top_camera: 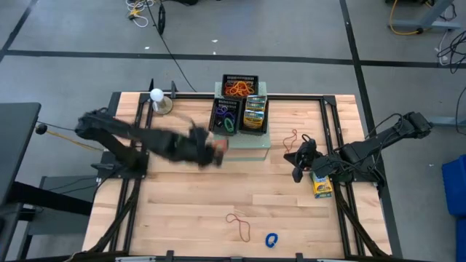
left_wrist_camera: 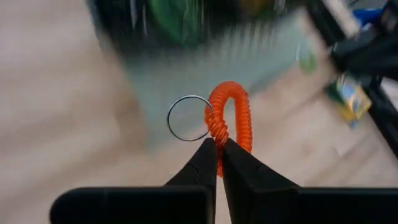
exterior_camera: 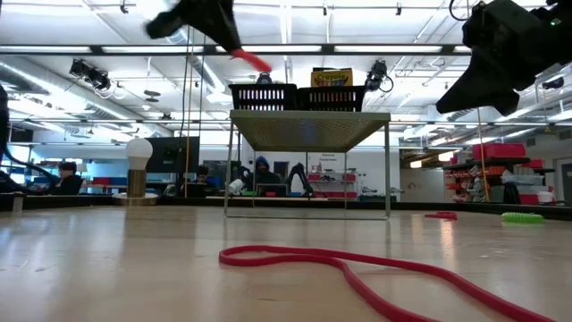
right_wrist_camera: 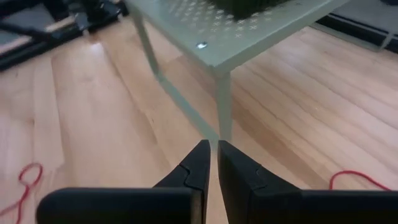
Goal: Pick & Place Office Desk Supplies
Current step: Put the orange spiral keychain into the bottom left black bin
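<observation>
High view: the left gripper (top_camera: 215, 149) sits beside the pale-green perforated box (top_camera: 244, 149), below the black mesh trays (top_camera: 240, 81), which already hold rubber bands, loops and a crayon box (top_camera: 254, 113). Still out: one crayon box (top_camera: 322, 185), a blue loop (top_camera: 271, 239) and bands on the table (top_camera: 189, 211).
Low view: the left gripper hangs high, carrying something red towards the trays.
Left wrist view: fingers clamped on an orange coil loop (left_wrist_camera: 231, 118) with a metal ring (left_wrist_camera: 189, 117); its long axis runs away from the fingertips.
Right wrist view: the right gripper (right_wrist_camera: 213, 149) waits over bare table, fingers nearly together, empty.
</observation>
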You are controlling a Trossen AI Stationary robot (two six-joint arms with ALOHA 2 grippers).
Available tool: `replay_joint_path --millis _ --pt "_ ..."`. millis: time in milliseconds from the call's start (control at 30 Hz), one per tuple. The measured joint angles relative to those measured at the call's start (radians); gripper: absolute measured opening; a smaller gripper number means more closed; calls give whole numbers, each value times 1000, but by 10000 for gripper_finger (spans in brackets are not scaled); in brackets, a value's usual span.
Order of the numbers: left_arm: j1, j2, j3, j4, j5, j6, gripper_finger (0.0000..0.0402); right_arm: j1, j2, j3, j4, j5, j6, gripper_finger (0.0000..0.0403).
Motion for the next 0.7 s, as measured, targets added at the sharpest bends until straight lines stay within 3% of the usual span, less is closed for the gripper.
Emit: replay_joint_path --millis 200,367,600,700 --pt "295 -102 0 88 123 478 14 0 0 0 0 55 111 41" --pt "471 -84 0 145 291 746 15 0 8 0 -1 106 123 41" --pt "539 -20 0 197 412 844 44 0 8 0 -1 138 121 41" --pt "525 -1 0 203 409 837 72 0 8 0 0 135 118 41"
